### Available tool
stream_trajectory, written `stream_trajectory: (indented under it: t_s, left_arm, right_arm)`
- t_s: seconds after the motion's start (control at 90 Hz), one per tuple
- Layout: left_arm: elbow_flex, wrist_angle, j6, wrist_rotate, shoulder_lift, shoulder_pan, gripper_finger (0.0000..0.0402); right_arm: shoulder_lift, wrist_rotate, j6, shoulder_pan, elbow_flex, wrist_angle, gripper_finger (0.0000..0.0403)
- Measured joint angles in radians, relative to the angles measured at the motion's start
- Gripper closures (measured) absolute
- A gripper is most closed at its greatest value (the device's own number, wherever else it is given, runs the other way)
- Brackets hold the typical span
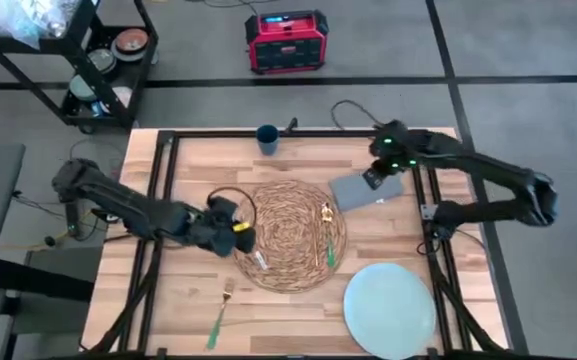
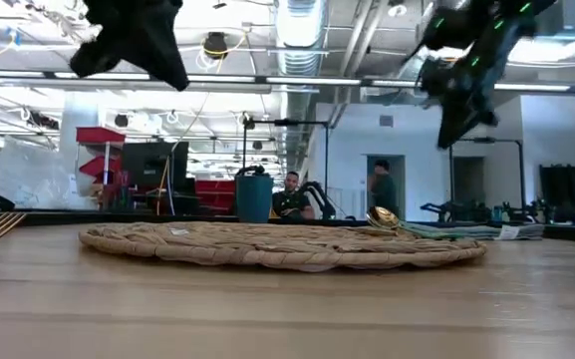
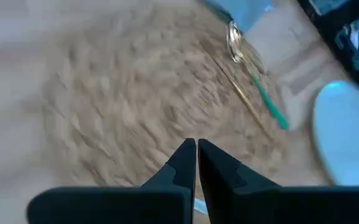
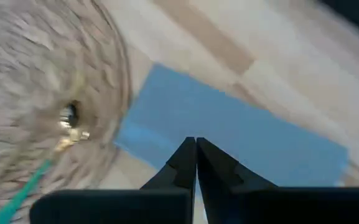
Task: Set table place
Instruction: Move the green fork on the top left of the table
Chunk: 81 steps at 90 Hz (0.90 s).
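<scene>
The left gripper (image 1: 240,236) is hovering at the left rim of the placemat (image 1: 290,232), and in its wrist view the two dark fingers (image 3: 185,163) are sitting pressed together with nothing between them. Just below it, a fork (image 1: 220,313) with a green handle is lying on the bare wood near the table's (image 1: 178,330) front edge. A small knife (image 1: 260,260) is resting on the placemat's front-left rim. The placemat itself is lying flat at the middle of the table, and from table height it is showing as a low woven disc (image 2: 287,245). Behind it, a dark blue cup (image 1: 267,138) is standing at the back edge. On the placemat's right side, a gold spoon (image 1: 325,236) with a green handle is lying. Next comes the grey napkin (image 1: 360,190), just off the placemat's back-right rim. The right gripper (image 1: 376,176) is hanging over that napkin, fingers (image 4: 188,163) closed together and empty. Finally, the pale-blue plate (image 1: 390,307) is sitting near the front-right corner, clear of the placemat.
</scene>
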Motion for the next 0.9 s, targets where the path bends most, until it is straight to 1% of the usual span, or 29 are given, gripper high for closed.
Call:
stream_trajectory:
  t_s: [0.067, 0.122, 0.178, 0.233, 0.322, 0.389, 0.422, 0.489, 0.567, 0.678, 0.756, 0.9]
  left_arm:
    - [0.057, -0.066, -0.188, 0.031, 0.071, -0.036, 0.0401]
    - [0.117, -0.089, -0.335, 0.059, 0.141, -0.074, 0.0402]
    - [0.204, -0.118, -0.459, 0.077, 0.224, -0.106, 0.0402]
    - [0.31, -0.176, -0.538, 0.097, 0.314, -0.133, 0.0402]
    - [0.489, -0.336, -0.589, 0.101, 0.454, -0.161, 0.0401]
    - [0.606, -0.475, -0.585, 0.107, 0.519, -0.18, 0.0401]
    - [0.662, -0.54, -0.568, 0.142, 0.541, -0.191, 0.0402]
    - [0.744, -0.621, -0.547, 0.221, 0.583, -0.226, 0.0402]
    - [0.785, -0.674, -0.593, 0.29, 0.626, -0.279, 0.0402]
    - [0.787, -0.646, -0.79, 0.368, 0.65, -0.358, 0.0401]
    - [0.784, -0.595, -0.791, 0.437, 0.668, -0.394, 0.0401]
    - [0.782, -0.509, -0.742, 0.416, 0.744, -0.405, 0.0401]
  right_arm:
    - [-0.064, -0.011, -0.012, -0.007, 0.001, -0.041, 0.0403]
    - [-0.104, -0.012, -0.017, -0.009, 0.001, -0.071, 0.0403]
    - [-0.135, -0.012, -0.033, -0.01, 0.001, -0.106, 0.0403]
    - [-0.155, -0.014, -0.068, -0.015, 0.001, -0.129, 0.0403]
    - [-0.171, -0.019, -0.106, -0.016, 0.001, -0.165, 0.0403]
    - [-0.176, -0.017, -0.107, -0.013, 0.001, -0.173, 0.0403]
    - [-0.177, -0.018, -0.11, -0.013, 0.001, -0.171, 0.0403]
    - [-0.18, -0.022, -0.137, -0.015, 0.001, -0.172, 0.0403]
    - [-0.181, -0.029, -0.151, -0.015, 0.001, -0.173, 0.0403]
    - [-0.182, -0.043, -0.152, -0.014, 0.001, -0.173, 0.0403]
    - [-0.181, -0.044, -0.16, -0.012, 0.001, -0.169, 0.0403]
    - [-0.18, -0.045, -0.212, -0.013, 0.001, -0.171, 0.0403]
